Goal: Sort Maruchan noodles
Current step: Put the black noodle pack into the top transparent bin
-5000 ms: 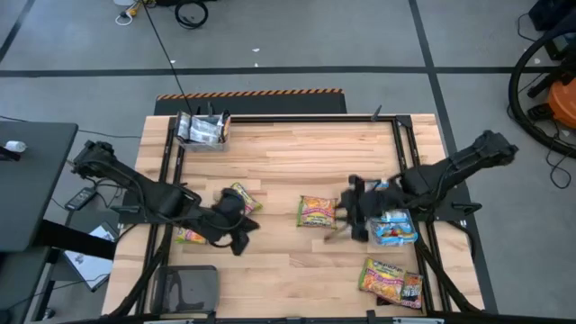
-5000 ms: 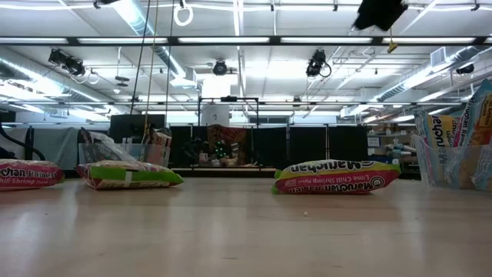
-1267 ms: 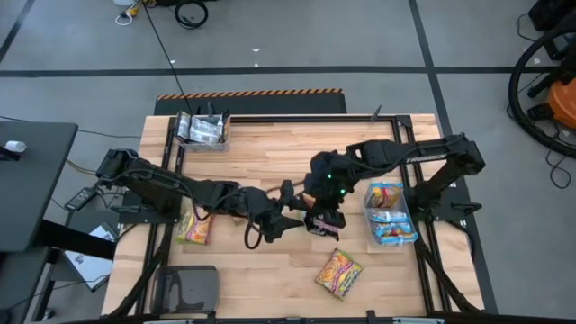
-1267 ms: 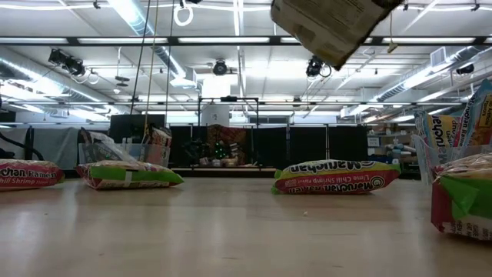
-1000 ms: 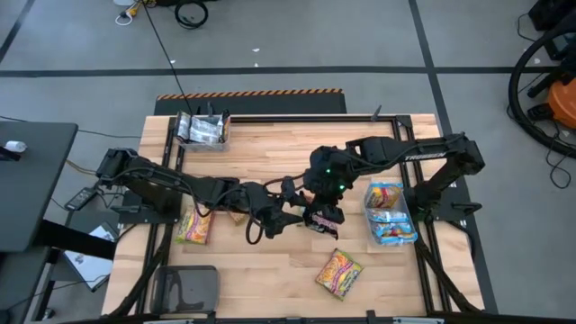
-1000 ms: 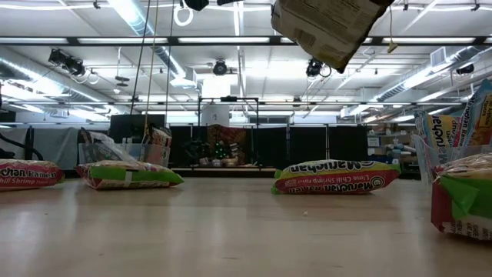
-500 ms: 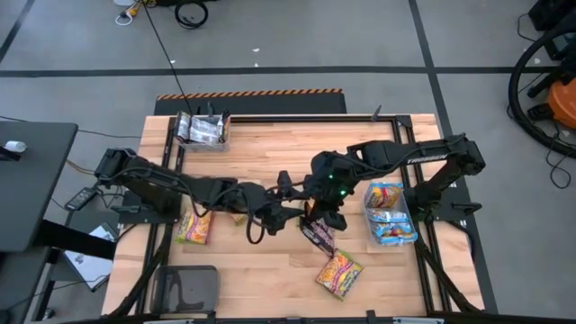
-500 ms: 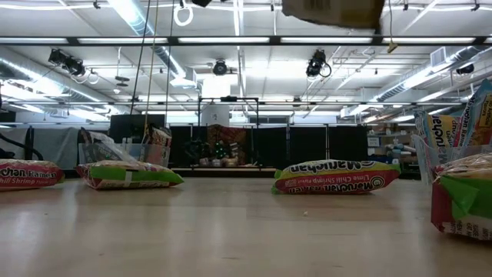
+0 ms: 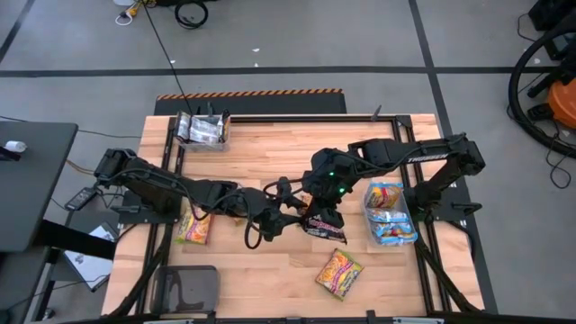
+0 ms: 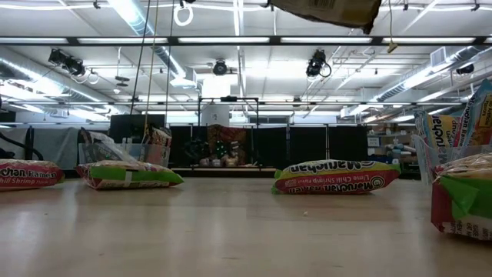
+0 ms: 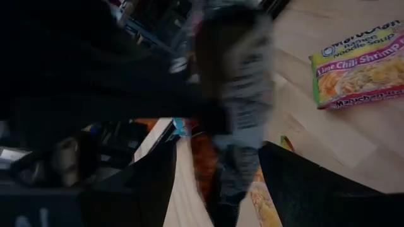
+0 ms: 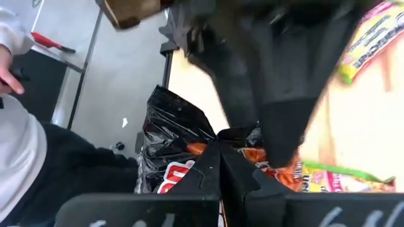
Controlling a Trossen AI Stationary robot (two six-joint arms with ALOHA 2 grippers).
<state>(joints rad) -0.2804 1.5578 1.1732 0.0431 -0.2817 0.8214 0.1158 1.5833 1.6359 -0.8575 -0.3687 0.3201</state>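
The right tool (image 9: pixel 322 219) hangs above the middle of the tabletop (image 9: pixel 297 153), clamped on a dark packet (image 9: pixel 323 226) held up off the wood. The left tool (image 9: pixel 290 212) reaches in just beside it from the left, touching or nearly touching the same packet; its fingers are partly apart. Below the right tool a yellow packet (image 9: pixel 338 272) lies flat, and to its right a clear bin (image 9: pixel 390 214) holds blue packets. Behind the left tool a second yellow packet (image 9: pixel 193 227) lies near the tabletop's left side, and a far bin (image 9: pixel 202 130) holds silver packets.
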